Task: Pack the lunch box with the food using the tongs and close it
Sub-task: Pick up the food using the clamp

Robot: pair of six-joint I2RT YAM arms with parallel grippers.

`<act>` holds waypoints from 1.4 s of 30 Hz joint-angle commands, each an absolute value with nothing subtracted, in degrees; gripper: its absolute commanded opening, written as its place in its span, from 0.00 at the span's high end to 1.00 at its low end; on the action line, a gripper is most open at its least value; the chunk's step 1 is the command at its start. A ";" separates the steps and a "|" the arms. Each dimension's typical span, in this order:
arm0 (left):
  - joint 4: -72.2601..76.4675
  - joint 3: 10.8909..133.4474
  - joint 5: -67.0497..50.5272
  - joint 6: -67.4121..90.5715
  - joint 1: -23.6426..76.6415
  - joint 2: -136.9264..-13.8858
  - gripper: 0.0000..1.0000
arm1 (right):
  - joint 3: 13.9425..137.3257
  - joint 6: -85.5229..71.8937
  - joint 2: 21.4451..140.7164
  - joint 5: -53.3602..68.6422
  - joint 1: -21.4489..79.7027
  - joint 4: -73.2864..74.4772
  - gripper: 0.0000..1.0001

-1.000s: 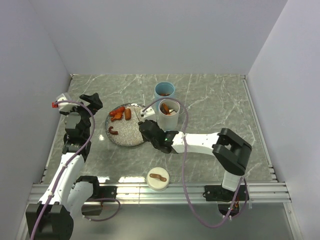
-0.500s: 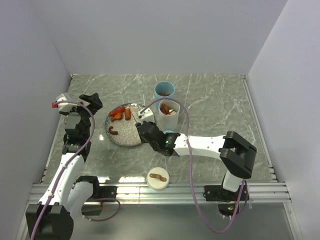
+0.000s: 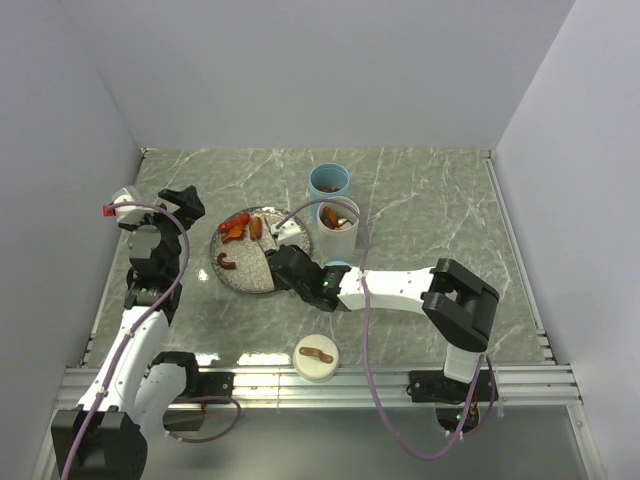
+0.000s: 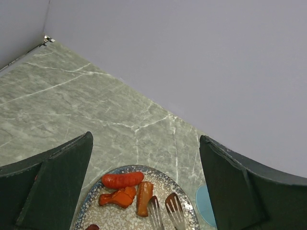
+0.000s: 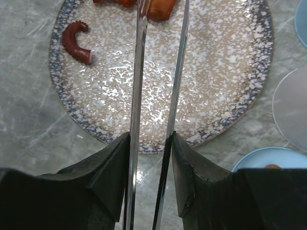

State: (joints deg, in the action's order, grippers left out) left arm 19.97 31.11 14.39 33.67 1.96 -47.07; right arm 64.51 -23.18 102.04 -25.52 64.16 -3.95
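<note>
The right gripper (image 5: pixel 149 143) is closed partway on the tongs (image 5: pixel 137 96), its two fingers pressing the thin metal arms from either side and holding them a narrow gap apart. The tongs reach out over the speckled plate (image 3: pixel 250 275), which sits left of the table's (image 3: pixel 430 200) middle, and their tips lie at the plate's far side, just beside the food. Three pieces are bunched there: a red sausage (image 4: pixel 122 179), an orange chunk (image 4: pixel 117 197) and a brownish sausage (image 4: pixel 144 197), the tips right next to the last one. I cannot tell whether they touch it. A curved dark red piece (image 5: pixel 76 40) lies apart on the left of the plate. The left gripper (image 3: pixel 185 207) hangs at the far left of the table, left of the plate, spread wide with nothing between its fingers. Right of the plate stand a blue cup (image 3: pixel 329 180) and, nearer, a second cup (image 3: pixel 338 225) with a few pieces inside. A round white lid (image 3: pixel 315 358) with a brown strip lies by the near edge.
</note>
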 commanded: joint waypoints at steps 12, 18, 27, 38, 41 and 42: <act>20.66 30.76 14.59 33.49 1.76 -45.70 0.01 | 69.26 -26.54 105.47 -23.64 64.51 -6.86 0.53; 20.48 30.85 14.68 33.49 1.85 -45.53 0.01 | 69.70 -27.68 105.82 -24.87 64.42 -5.19 0.53; 20.48 30.76 14.68 33.57 1.76 -45.44 0.01 | 69.00 -28.56 105.21 -26.98 64.51 -4.13 0.53; 20.30 30.67 14.68 33.57 1.76 -45.35 0.01 | 71.89 -28.39 108.54 -25.58 64.60 -1.94 0.53; 20.21 30.76 14.76 33.57 1.76 -45.26 0.00 | 72.77 -28.21 109.33 -25.49 64.60 -1.23 0.53; 20.13 30.76 14.77 33.57 1.76 -45.26 0.01 | 73.03 -28.21 109.51 -25.58 64.60 -0.97 0.53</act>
